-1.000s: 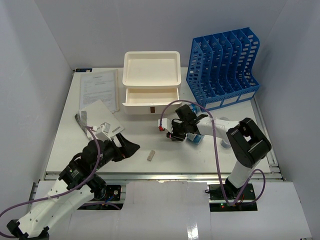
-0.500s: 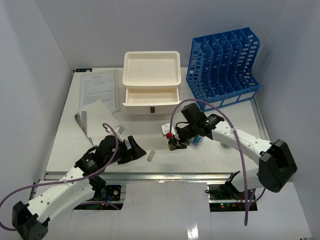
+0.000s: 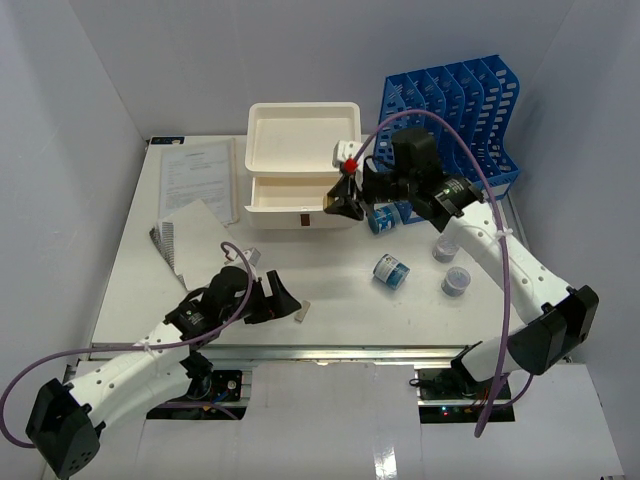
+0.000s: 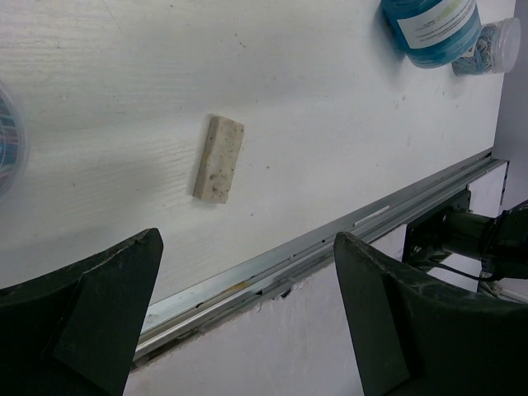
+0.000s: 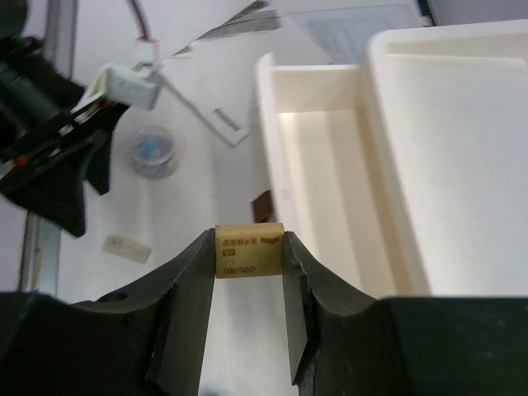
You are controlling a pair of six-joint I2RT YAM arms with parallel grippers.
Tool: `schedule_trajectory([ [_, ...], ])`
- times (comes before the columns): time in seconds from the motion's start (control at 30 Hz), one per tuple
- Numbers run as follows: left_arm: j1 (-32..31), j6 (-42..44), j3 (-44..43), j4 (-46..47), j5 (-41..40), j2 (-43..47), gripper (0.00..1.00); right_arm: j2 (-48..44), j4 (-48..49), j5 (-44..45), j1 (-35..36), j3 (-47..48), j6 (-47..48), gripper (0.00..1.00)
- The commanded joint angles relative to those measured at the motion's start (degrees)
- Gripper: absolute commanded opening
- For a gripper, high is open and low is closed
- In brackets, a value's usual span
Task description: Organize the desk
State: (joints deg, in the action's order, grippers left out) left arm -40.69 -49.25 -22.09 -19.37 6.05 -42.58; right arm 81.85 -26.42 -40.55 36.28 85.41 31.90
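- Top external view: the desk [image 3: 340, 290] is filling the middle of the frame, its far corners partly hidden behind the cream drawer box [image 3: 300, 135] and the blue file rack [image 3: 470, 120].
- The left gripper [image 3: 283, 300] is hanging low over the desk's near edge, with a beige bar [image 3: 300, 312] just beside it at 3 o'clock; how far its jaws are parted is hard to read here.
- The right gripper [image 3: 343, 195] is hovering above the desk at the front of the drawer box; its load is too small to make out. A blue jar [image 3: 390, 270] is lying at 5 o'clock from it.
- Left wrist view: the left gripper [image 4: 247, 239] is standing wide apart and holding nothing. The desk [image 4: 289, 99] is lying beneath it, the beige bar [image 4: 219, 158] at 12 o'clock between the fingers, apart from both. The blue jar [image 4: 431, 29] is being cut off at the top edge.
- Right wrist view: the right gripper [image 5: 249, 252] is pinching a small wooden block [image 5: 249, 247] between both fingers; the print on it is unreadable. The desk [image 5: 190, 223] is lying below, the open drawer [image 5: 322, 190] at 1 o'clock.
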Motion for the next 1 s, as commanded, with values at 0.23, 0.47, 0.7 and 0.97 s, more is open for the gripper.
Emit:
schedule_trajectory([
  [0.23,-1.0,3.2,-0.7,2.4,-0.7,-4.2,0.94,3.9,12.7,18.3,-2.3,-2.2,-18.1,0.21],
  [0.47,-2.7,3.9,-1.8,3.7,-1.8,-8.1,0.93,5.9,13.9,21.4,-2.3,-2.8,-17.6,0.65],
  [0.7,-4.9,4.1,-3.3,3.9,-4.5,-11.7,0.91,2.7,13.3,16.6,-2.7,-4.0,-15.4,0.98],
  [0.97,-10.6,4.0,-8.2,2.5,-11.3,-22.2,0.81,-6.4,11.2,2.6,-8.7,-12.0,-10.1,0.98],
])
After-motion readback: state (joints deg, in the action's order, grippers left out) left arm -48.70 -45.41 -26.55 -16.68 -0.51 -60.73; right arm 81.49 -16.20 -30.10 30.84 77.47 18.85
